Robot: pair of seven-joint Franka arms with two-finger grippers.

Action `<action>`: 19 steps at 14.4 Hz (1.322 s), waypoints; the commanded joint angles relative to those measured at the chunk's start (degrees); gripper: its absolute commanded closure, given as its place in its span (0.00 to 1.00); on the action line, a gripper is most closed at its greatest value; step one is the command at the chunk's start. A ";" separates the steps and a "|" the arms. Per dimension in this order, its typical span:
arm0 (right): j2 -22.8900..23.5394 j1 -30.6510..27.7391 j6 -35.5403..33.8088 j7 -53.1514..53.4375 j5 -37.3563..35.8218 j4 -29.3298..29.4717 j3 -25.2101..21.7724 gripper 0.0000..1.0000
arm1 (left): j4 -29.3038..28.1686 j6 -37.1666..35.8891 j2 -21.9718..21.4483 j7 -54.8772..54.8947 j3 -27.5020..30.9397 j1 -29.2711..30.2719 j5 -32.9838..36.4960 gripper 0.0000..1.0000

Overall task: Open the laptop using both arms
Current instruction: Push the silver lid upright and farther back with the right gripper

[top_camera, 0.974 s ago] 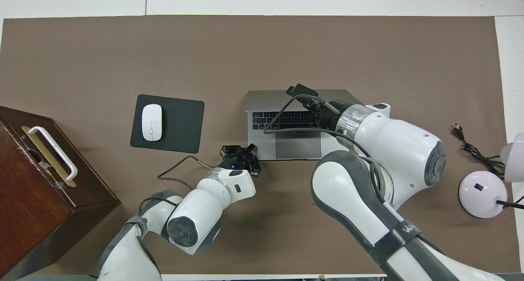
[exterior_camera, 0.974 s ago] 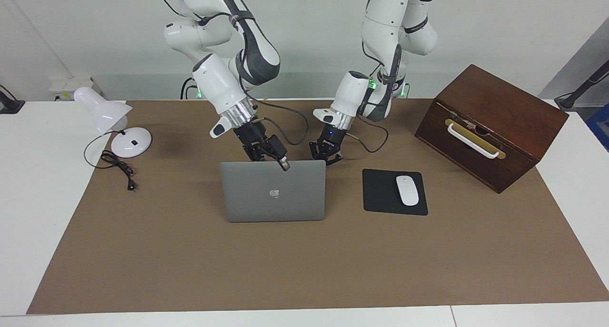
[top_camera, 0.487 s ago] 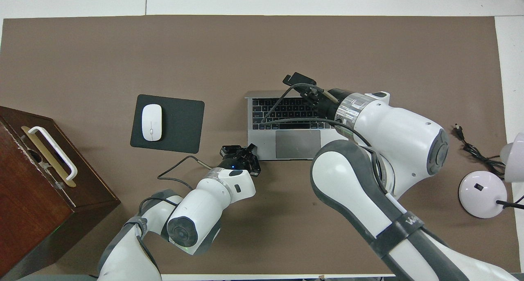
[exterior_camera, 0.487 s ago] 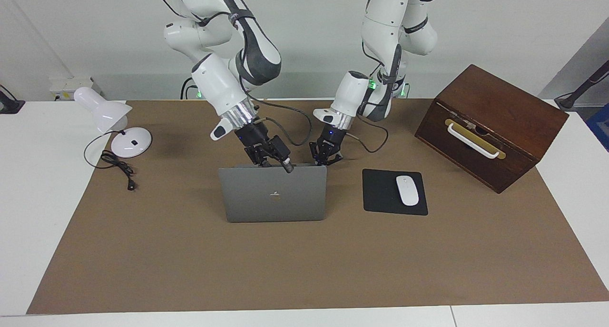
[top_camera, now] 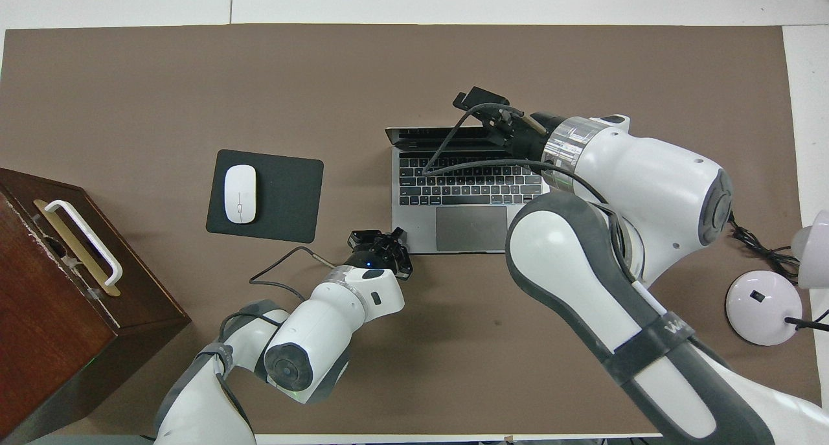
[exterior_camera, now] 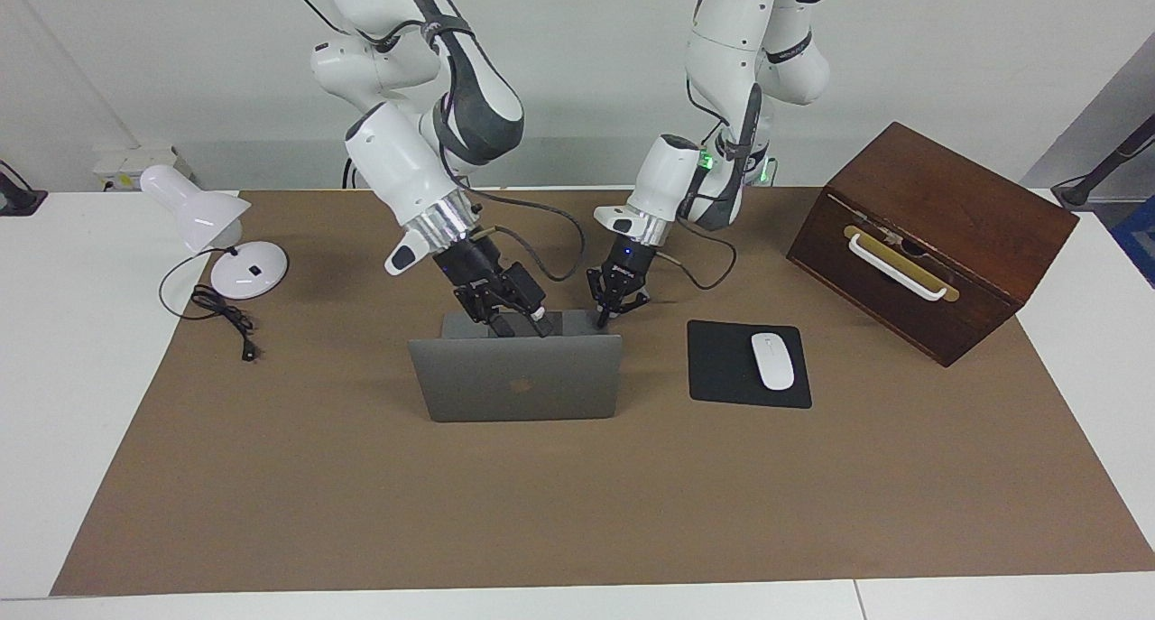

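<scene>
Right gripper [exterior_camera: 519, 324] leaning on the laptop [exterior_camera: 516, 378] lid's top edge, jaws wide open. Left gripper [exterior_camera: 609, 311] pressing the base's corner, jaws pressed together.

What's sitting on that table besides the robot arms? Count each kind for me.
Laptop: 1
Mouse pad: 1
Mouse: 1
Desk lamp: 1
Wooden box: 1
Total: 5
</scene>
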 commanded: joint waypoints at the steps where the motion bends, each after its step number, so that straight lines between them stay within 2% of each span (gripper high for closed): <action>1: 2.18 -1.58 -1.79 0.12 -1.69 3.94 0.25 0.00 | 0.98 0.88 2.83 -0.06 0.86 -1.40 0.85 1.00; 19: 5.87 -3.16 -3.11 0.12 -3.72 9.65 0.16 0.00 | 0.98 0.88 2.83 -0.06 0.86 -1.31 0.85 1.00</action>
